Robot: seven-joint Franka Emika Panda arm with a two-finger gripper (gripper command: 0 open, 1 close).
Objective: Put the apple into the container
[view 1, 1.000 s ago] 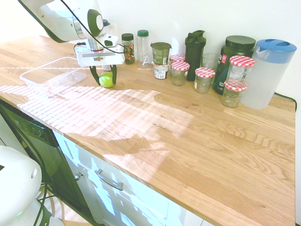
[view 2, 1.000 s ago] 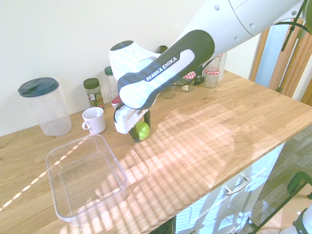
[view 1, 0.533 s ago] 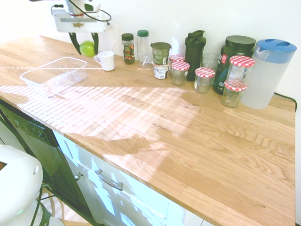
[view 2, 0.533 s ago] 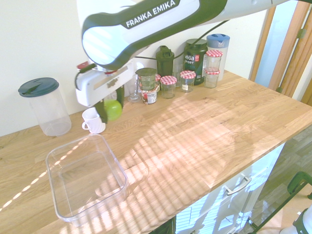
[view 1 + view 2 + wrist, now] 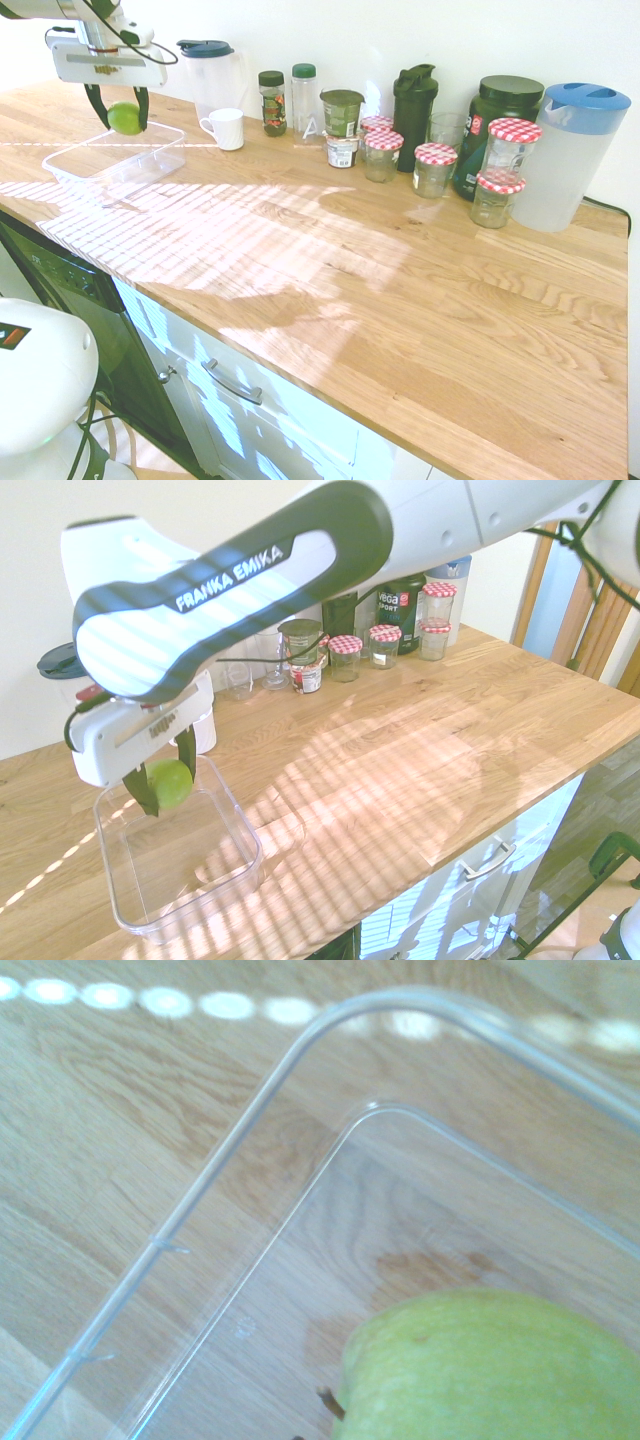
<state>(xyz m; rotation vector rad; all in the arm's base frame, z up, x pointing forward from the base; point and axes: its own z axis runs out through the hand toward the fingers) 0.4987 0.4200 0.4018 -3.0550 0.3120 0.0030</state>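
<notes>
The yellow-green apple (image 5: pixel 125 117) (image 5: pixel 170 783) hangs in the air between the dark fingers of my gripper (image 5: pixel 117 110) (image 5: pixel 165 785), which is shut on it. It is held just above the far end of the clear plastic container (image 5: pixel 78 163) (image 5: pixel 222 880), which lies on the wooden counter. In the wrist view the apple (image 5: pixel 490 1370) fills the lower right, with a rounded corner of the container (image 5: pixel 300 1045) and its bare floor below it.
A white mug (image 5: pixel 226 128) and a dark-lidded pitcher (image 5: pixel 208 68) stand just behind the container. Further along the wall stand spice jars (image 5: pixel 272 101), red-checked-lid jars (image 5: pixel 435 167), a shaker bottle (image 5: pixel 413 100) and a blue-lidded pitcher (image 5: pixel 572 150).
My gripper has lifted the apple off the counter near the mug and carried it sideways to a spot above the container's far end, coming lower over the last half second.
</notes>
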